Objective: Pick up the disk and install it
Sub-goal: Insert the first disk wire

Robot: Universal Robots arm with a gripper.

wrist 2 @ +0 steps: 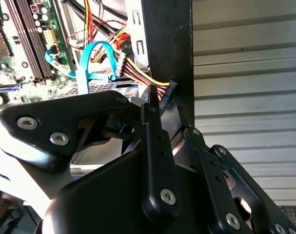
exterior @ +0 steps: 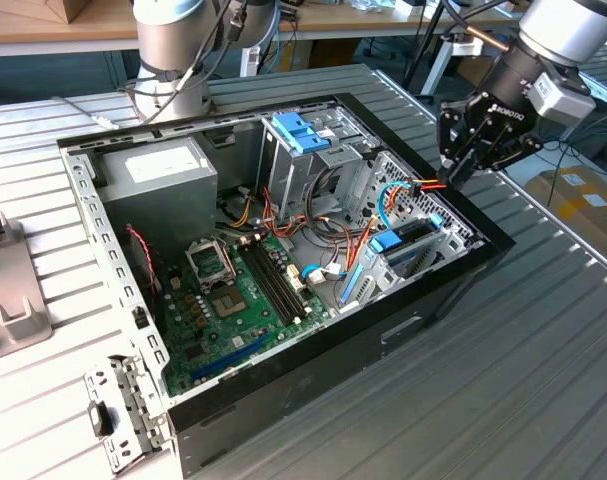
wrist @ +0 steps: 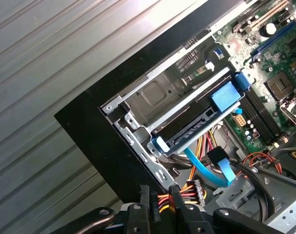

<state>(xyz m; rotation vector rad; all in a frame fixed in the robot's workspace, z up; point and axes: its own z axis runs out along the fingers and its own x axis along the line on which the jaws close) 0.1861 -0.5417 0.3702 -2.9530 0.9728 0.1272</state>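
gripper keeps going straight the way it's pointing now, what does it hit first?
Most likely the bundle of power cables right at the gripper fingertips, beside the black case wall. Depth is unclear, so it may already be touching.

The claw point(exterior: 461, 170) hangs over the open computer case's point(exterior: 423, 300) corner, seemingly touching coloured wires point(exterior: 426, 184).

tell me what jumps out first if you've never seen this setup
The open computer case on the slatted metal table, its green motherboard bare. The black hand hangs over the case's corner at the exterior view's right, at the bundle of coloured power cables. A disk with blue side clips sits in the bay there.
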